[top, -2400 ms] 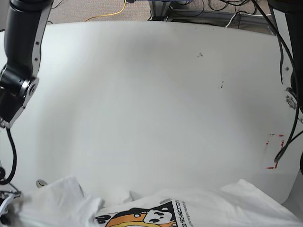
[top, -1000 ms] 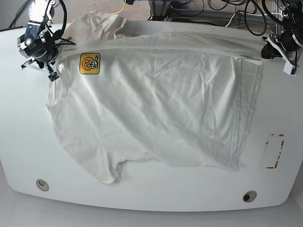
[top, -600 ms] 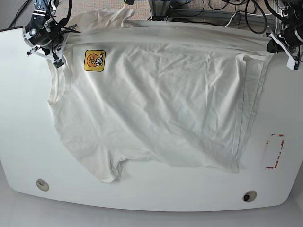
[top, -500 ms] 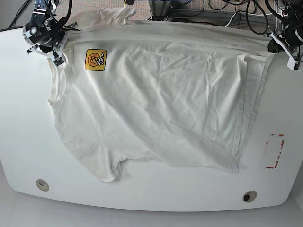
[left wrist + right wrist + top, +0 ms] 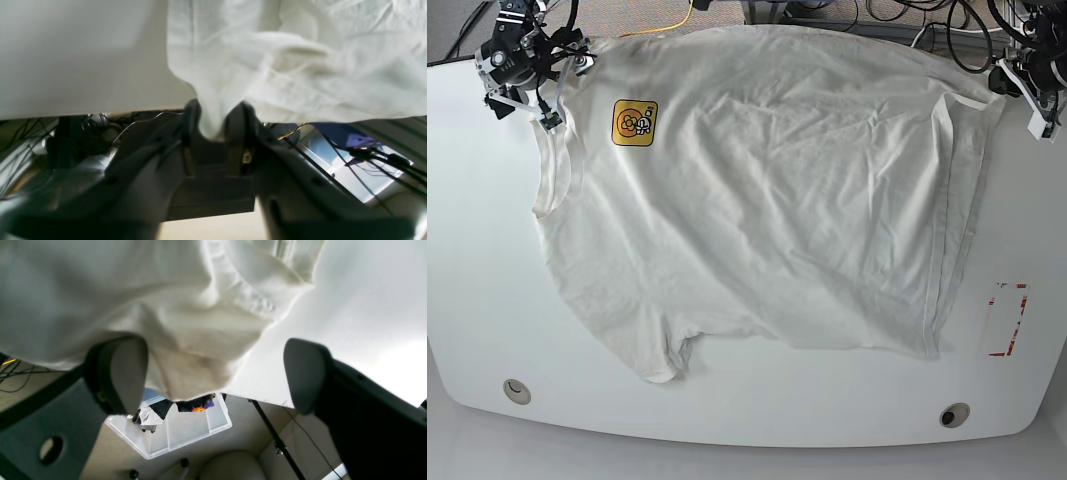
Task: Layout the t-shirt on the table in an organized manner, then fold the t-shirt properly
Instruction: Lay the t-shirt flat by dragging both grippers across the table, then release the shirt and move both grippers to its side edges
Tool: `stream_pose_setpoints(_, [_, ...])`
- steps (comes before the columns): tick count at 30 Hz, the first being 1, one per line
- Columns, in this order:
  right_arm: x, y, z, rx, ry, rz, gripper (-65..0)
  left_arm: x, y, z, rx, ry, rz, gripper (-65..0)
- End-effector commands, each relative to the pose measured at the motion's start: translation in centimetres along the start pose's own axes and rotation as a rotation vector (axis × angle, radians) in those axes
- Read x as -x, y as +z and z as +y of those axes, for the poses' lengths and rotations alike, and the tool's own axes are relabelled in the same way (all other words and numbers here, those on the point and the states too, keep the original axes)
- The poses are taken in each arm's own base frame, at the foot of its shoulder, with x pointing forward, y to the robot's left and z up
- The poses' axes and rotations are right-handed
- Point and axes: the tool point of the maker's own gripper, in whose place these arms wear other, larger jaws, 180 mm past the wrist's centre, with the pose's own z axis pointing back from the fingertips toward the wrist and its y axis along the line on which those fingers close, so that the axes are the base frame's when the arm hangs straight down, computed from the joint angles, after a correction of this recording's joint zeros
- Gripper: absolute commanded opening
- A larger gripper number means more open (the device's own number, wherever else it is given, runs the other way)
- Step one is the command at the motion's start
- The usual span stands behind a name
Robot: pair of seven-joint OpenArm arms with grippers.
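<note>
The white t-shirt [image 5: 757, 200] lies spread over the table [image 5: 487, 300], and its yellow-orange logo patch [image 5: 634, 122] faces up at the far left. Its far edge hangs over the table's back edge. My right gripper [image 5: 527, 72] stands at the far-left corner. In the right wrist view this gripper [image 5: 213, 373] is wide open, and the shirt's collar edge [image 5: 186, 340] droops loose between the fingers [image 5: 123, 373]. My left gripper [image 5: 1027, 85] is at the far-right corner. There its jaws [image 5: 213, 126] are partly parted, and a fold of cloth [image 5: 213, 113] still sits between them.
A red-outlined rectangle [image 5: 1005, 318] marks the table near its right edge. Two round holes [image 5: 516, 390] [image 5: 953, 414] sit near the front corners. Cables and a clear plastic bin [image 5: 173, 433] lie on the floor behind the table.
The shirt's far edge has been drawn back over the table's rear edge and its fold has flattened out. The right gripper has opened wide and the left jaws have parted.
</note>
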Motion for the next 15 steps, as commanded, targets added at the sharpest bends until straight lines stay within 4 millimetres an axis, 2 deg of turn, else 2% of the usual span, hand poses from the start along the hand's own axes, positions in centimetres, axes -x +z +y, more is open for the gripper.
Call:
stream_pose_setpoints(1, [-0.7, 0.9, -0.8, 0.032, 0.014, -0.03, -3.0, -0.6, 0.7, 0.5, -0.019, -0.014, -0.018, -28.3])
stream_pose_setpoints(4, [-0.9, 1.0, -0.9, 0.036, 0.017, -0.035, -3.0, -0.8, 1.1, 1.0, -0.036, -0.002, -0.028, -19.9])
stream_pose_setpoints(6, [-1.0, 1.0, -0.9, 0.037, 0.016, -0.037, -3.0, -0.7, 1.3, 1.5, -0.053, 0.003, -0.029, -17.5])
stream_pose_setpoints(10, [-1.4, 1.1, -1.1, 0.042, 0.015, -0.047, -3.0, -0.9, 1.6, 2.1, -0.08, -0.005, -0.026, -16.9])
stream_pose_setpoints(15, [-2.0, 1.8, -3.5, 0.1, -0.043, -0.077, -3.0, -3.3, 2.2, 2.9, -0.105, -0.028, -0.08, -16.9])
